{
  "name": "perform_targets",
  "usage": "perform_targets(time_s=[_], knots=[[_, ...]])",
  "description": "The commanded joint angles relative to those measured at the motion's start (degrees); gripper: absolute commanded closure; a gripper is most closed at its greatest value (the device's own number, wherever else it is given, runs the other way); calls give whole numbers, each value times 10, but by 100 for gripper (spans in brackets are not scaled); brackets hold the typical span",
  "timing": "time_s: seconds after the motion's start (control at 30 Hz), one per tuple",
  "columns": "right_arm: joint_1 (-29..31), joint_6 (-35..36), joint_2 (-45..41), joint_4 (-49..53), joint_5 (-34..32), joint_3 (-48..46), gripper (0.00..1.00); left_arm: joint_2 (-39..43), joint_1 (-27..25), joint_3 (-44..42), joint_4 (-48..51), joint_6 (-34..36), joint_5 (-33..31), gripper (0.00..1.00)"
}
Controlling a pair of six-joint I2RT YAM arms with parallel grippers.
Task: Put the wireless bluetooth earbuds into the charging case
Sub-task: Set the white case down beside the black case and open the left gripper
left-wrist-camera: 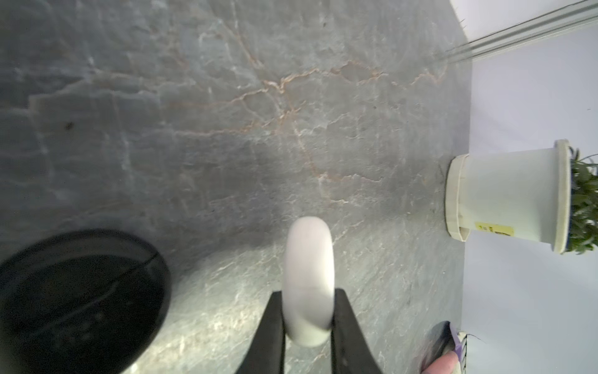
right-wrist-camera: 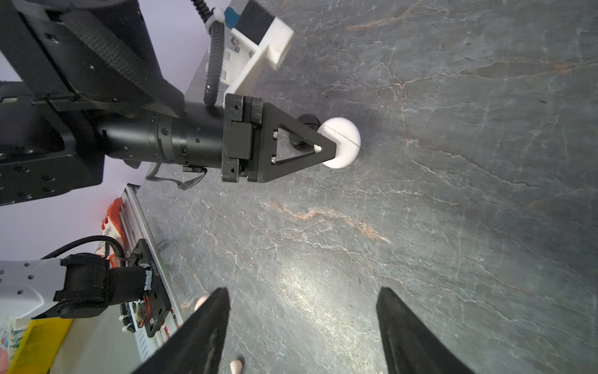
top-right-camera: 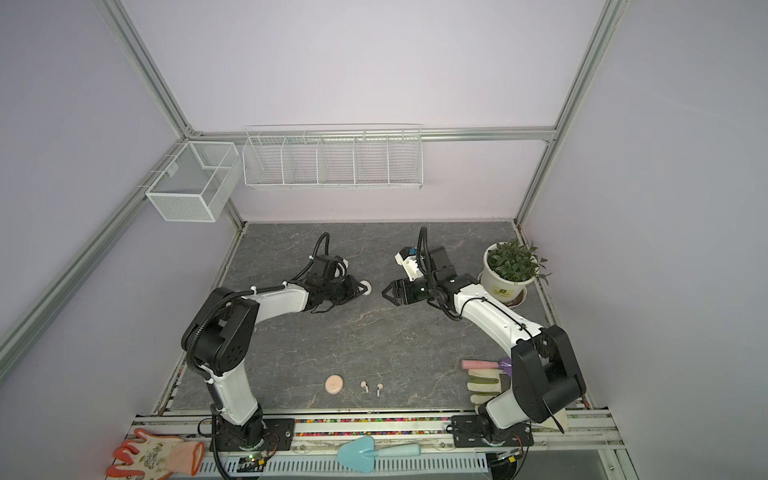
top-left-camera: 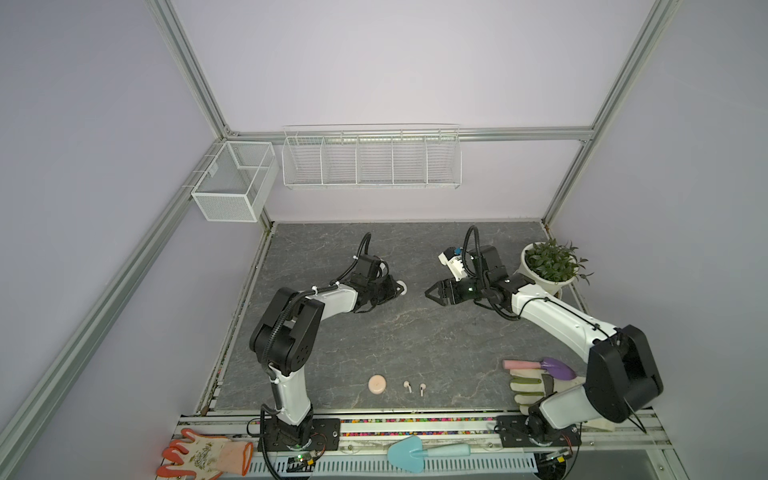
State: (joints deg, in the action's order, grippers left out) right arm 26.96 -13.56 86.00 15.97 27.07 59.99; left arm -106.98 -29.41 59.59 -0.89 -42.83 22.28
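My left pincer [left-wrist-camera: 308,296] clamps the white case [top-left-camera: 402,286] mid-frame; my right pincer [right-wrist-camera: 302,291] gapes wide. Yellow label [top-right-camera: 503,291] on the pot [top-right-camera: 496,279] at right: unreadable.

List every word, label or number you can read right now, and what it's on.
No text reads clearly.
Yellow sticker on the white plastic plant pot: dark print, too blurred to read.
White lettering on the black metal robot base plate: too small to read.
Print on the orange-and-cream fabric glove: no legible words.
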Motion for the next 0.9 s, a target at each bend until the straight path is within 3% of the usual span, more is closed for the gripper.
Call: perform_targets(time_s=[0.0,0.43,0.67,0.87], knots=[[-1,-2,8,-10,2,-9,26,-11,0,15,42,-1,-14,100],[-1,0,9,-11,16,-6,25,-33,0,21,27,-18,-12,100],[-1,3,2,-10,20,-6,25,-30,0,18,29,-14,-11,81],[-1,14,-21,-5,11,-6,25,-17,0,17,48,2,-13,73]])
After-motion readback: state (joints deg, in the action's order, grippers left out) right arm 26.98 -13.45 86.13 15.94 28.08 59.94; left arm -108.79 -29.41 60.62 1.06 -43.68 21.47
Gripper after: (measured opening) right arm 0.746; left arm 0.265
